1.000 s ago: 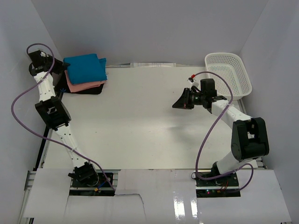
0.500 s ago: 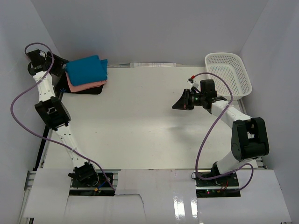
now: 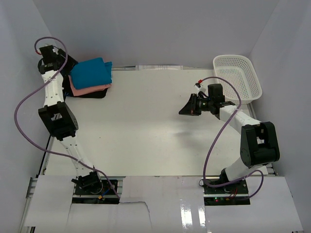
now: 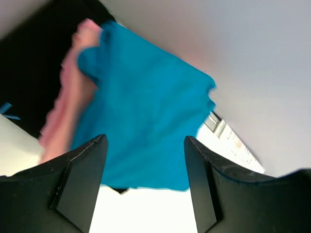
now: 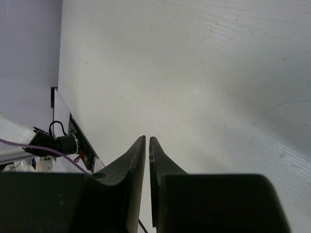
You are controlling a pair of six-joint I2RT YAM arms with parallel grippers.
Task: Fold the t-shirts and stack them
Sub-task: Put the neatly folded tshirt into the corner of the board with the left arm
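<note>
A folded teal-blue t-shirt (image 3: 91, 72) lies on top of a folded salmon-pink t-shirt (image 3: 82, 89) at the table's far left corner; both rest on a black mat (image 3: 92, 94). In the left wrist view the teal shirt (image 4: 146, 107) fills the middle and the pink one (image 4: 65, 104) shows along its left side. My left gripper (image 3: 68, 65) hovers just left of the stack, raised, its jaws open (image 4: 146, 141) and holding nothing. My right gripper (image 3: 182, 109) hangs over the table's right middle, shut (image 5: 147, 141) and empty.
A white mesh basket (image 3: 238, 77) stands at the far right corner. White walls close in the table on the left, back and right. The right arm's purple cable (image 3: 214, 145) loops beside it.
My left gripper has opened and moved out of the far left corner toward the stack. The stack has stayed in place. The right arm has not moved.
</note>
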